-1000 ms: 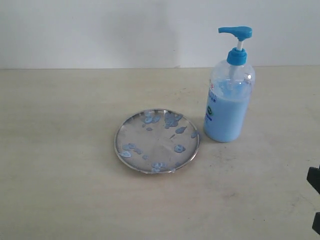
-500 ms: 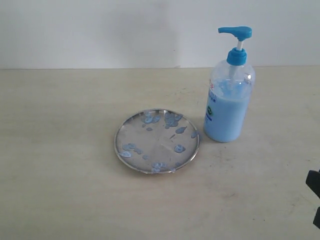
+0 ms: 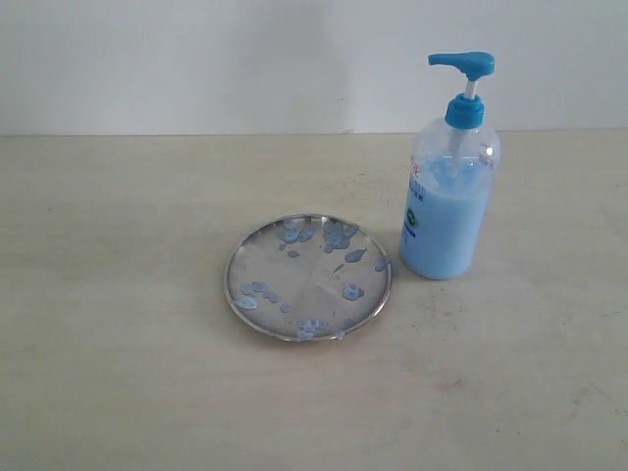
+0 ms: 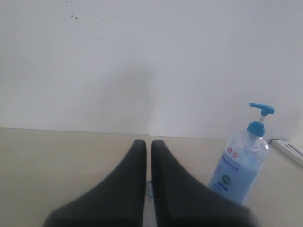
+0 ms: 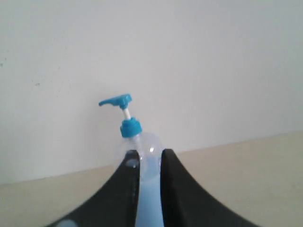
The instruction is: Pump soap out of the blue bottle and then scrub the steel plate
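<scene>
The steel plate (image 3: 309, 278) lies flat mid-table, dotted with pale blue blobs of soap (image 3: 352, 291). Just right of it, a little apart, the blue bottle (image 3: 446, 201) stands upright, its pump head (image 3: 463, 65) raised. Neither gripper shows in the exterior view. My left gripper (image 4: 148, 142) is shut with nothing between its fingers; the bottle (image 4: 240, 168) stands beyond it to one side, and a sliver of the plate (image 4: 149, 188) shows in the slit. My right gripper (image 5: 150, 153) is narrowly open and empty, and the distant bottle (image 5: 142, 146) shows through the gap. Pale blue smears sit on one finger (image 5: 131, 163).
The pale wooden table (image 3: 118, 294) ends at a white wall (image 3: 196, 59) behind. A white flat object (image 4: 288, 150) shows at the table's edge past the bottle in the left wrist view.
The dark part of the right gripper at the exterior view's lower right edge has risen and moved out of the frame. Plate and bottle have not moved.
</scene>
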Action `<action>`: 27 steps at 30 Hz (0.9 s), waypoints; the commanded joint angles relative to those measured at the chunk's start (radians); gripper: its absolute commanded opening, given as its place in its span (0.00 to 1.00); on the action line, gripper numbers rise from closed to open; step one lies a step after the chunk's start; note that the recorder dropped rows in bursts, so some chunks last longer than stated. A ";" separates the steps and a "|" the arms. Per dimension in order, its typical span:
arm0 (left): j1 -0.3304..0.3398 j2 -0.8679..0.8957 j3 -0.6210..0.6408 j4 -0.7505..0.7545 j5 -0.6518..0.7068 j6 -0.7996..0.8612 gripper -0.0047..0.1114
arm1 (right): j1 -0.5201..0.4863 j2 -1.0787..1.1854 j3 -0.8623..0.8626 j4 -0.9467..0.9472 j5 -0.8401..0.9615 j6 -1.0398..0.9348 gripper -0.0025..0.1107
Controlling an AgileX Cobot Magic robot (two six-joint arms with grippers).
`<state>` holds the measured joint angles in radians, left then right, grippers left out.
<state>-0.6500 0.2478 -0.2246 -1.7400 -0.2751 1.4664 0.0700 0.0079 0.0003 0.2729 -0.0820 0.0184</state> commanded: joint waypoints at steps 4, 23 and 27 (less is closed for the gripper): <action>0.000 0.000 0.004 -0.004 -0.006 -0.011 0.08 | -0.020 -0.008 0.000 0.003 -0.056 0.001 0.07; 0.000 0.655 -0.406 -0.004 0.018 0.050 0.08 | -0.020 -0.008 0.000 -0.318 0.423 0.005 0.07; 0.000 0.990 -0.590 -0.004 0.126 0.083 0.08 | -0.020 -0.008 0.000 -0.318 0.423 0.005 0.07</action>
<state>-0.6500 1.0410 -0.7224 -1.7420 -0.2362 1.5312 0.0556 0.0041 0.0027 -0.0456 0.3395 0.0259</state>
